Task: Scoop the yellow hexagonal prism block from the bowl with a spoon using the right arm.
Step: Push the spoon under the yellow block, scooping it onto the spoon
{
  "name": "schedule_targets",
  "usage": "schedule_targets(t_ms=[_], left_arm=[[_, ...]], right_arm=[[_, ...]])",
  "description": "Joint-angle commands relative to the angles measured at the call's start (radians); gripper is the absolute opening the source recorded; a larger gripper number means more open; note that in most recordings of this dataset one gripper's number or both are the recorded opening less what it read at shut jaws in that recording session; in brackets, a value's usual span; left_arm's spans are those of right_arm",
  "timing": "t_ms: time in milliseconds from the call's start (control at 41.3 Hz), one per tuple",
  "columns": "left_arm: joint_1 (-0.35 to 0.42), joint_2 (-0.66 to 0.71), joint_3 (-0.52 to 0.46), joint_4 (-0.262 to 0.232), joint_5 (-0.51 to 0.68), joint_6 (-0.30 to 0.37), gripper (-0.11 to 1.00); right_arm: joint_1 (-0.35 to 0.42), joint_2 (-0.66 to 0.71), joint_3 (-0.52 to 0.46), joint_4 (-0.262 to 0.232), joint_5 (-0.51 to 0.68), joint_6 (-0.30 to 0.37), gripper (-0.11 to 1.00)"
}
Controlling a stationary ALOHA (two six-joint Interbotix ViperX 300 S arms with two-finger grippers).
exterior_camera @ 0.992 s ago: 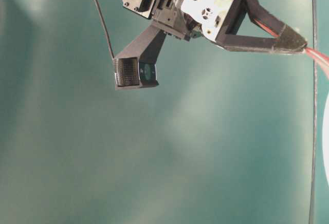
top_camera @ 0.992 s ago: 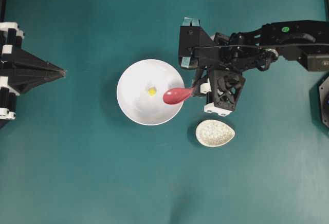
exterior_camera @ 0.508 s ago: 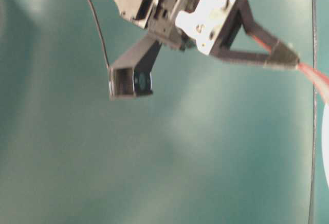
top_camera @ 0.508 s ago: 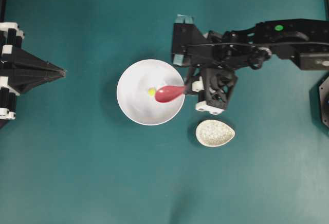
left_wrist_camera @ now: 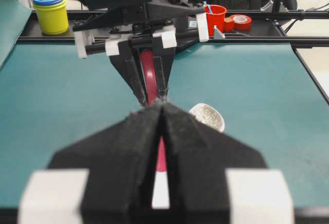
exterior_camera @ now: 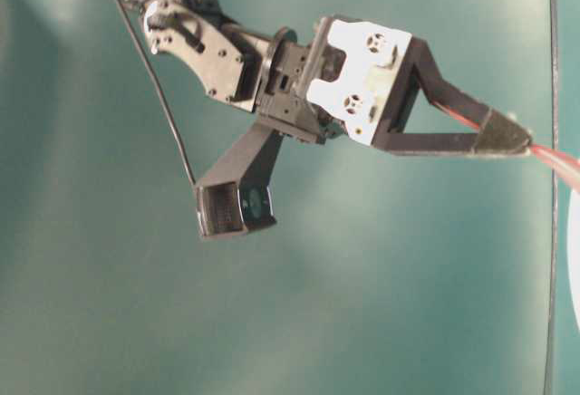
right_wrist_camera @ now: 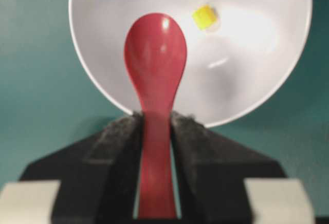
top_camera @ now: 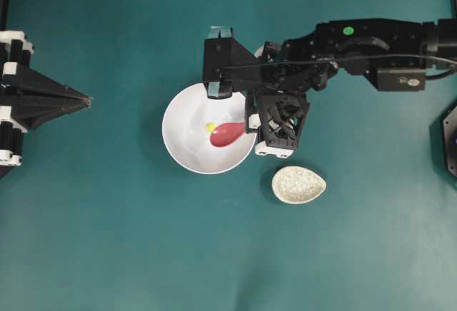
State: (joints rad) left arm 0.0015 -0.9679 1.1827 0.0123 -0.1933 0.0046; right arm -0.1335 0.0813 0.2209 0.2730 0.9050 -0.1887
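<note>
Clamping the spoon (right_wrist_camera: 154, 75) by its handle, the right gripper (right_wrist_camera: 154, 124) has its jaws closed on it so the scoop sticks out front, probably to reach into the bowl (top_camera: 187, 153) without the fingers crowding the rim. The scoop sits low inside the bowl, hollow side up. The yellow hexagonal prism block (right_wrist_camera: 204, 17) lies on the bowl floor just beside the scoop's tip, off to one side, not on it yet. The left gripper (left_wrist_camera: 162, 112) is parked well away, jaws together, empty.
</note>
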Motion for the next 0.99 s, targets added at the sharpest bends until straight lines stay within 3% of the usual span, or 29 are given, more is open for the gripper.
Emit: schedule_targets(t_ms=[0,218,484,968], left_arm=[[0.002,0.006,-0.023,0.002,-0.005,0.002,0.0],[0.002,0.005,-0.023,0.002,-0.006,0.003,0.0],[0.002,0.005,-0.023,0.002,-0.006,0.005,0.0],[0.002,0.006,-0.023,0.002,-0.006,0.006,0.0]], right_arm=[[0.0,-0.011,-0.046,-0.014,0.048,0.023,0.26],[0.0,0.012,-0.097,-0.092,0.147,0.109,0.26],[-0.002,0.051,-0.163,-0.1,0.225,0.115,0.26],[0.0,0.109,-0.19,-0.101,0.238,0.115,0.26]])
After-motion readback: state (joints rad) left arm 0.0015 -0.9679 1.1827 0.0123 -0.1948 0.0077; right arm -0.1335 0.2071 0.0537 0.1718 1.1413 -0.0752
